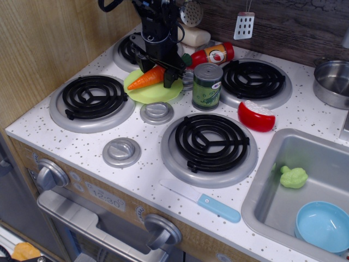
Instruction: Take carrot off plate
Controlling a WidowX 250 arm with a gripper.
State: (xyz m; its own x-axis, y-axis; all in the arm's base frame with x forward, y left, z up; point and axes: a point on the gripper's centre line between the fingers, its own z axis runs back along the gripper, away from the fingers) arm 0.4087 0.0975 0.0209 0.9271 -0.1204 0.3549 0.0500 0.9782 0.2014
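The orange carrot [143, 79] lies on the lime-green plate [155, 93], which sits between the back left and front left burners. The carrot's point faces left and its wide end sits under the gripper. My black gripper [163, 72] is low over the plate, reaching down from the back. Its fingers [173, 79] stand on either side of the carrot's wide end and look closed on it. The carrot's green stub shows just right of the fingers. The carrot still rests over the plate.
A green can [207, 86] stands just right of the plate, with a red ketchup bottle [214, 54] behind it. A red-and-white wedge [256, 115] lies to the right. The sink [327, 164] holds a blue bowl [325, 225] and a green toy [294, 177]. A blue-handled knife [210, 204] lies at the front edge.
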